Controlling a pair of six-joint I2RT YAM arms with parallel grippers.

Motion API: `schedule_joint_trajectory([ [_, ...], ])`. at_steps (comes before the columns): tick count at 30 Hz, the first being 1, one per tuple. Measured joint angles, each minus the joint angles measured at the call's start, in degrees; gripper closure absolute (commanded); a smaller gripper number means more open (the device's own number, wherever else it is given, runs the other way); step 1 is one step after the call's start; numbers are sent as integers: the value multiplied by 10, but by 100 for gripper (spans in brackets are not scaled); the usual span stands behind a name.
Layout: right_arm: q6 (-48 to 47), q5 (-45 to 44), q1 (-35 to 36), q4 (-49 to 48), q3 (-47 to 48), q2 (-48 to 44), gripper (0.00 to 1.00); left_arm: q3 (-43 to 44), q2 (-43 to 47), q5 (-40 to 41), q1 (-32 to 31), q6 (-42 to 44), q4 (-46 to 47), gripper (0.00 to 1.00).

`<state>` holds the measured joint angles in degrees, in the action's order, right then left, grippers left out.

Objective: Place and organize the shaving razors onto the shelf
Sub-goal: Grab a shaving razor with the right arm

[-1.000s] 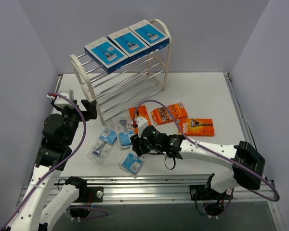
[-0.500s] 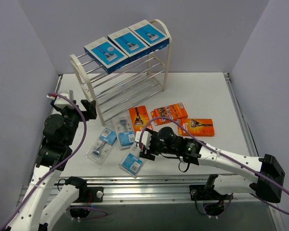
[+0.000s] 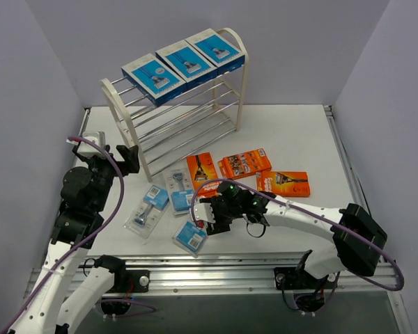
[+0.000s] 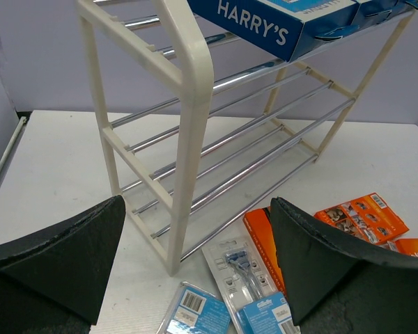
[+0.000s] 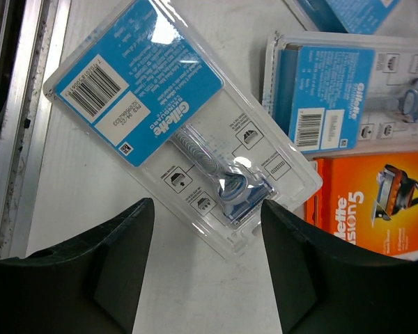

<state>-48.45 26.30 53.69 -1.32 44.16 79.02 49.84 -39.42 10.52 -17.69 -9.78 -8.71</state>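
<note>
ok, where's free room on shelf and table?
On the shelf, the three rod tiers under the blue boxes are bare. The table is bare right of the shelf, past the orange packs. Crowded front centre: blister packs, orange packs, right gripper.

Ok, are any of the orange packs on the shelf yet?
No, the three orange packs lie on the table beside the shelf; only blue boxes sit on its top tier.
</note>
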Motion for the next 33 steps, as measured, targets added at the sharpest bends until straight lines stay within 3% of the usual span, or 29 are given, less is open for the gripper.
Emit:
schedule_joint_trajectory([
  [9, -62, 28, -9, 13, 29, 89, 45, 0, 8, -1, 0, 0, 3, 6],
  [22, -64, 40, -8, -53, 33, 155, 47, 0, 17, -5, 0, 0, 3, 6],
  [29, -61, 45, -8, -43, 60, 177, 57, 0, 17, -9, 0, 0, 3, 6],
  [33, -60, 53, -7, -33, 70, 184, 67, 0, 18, -9, 0, 0, 3, 6],
])
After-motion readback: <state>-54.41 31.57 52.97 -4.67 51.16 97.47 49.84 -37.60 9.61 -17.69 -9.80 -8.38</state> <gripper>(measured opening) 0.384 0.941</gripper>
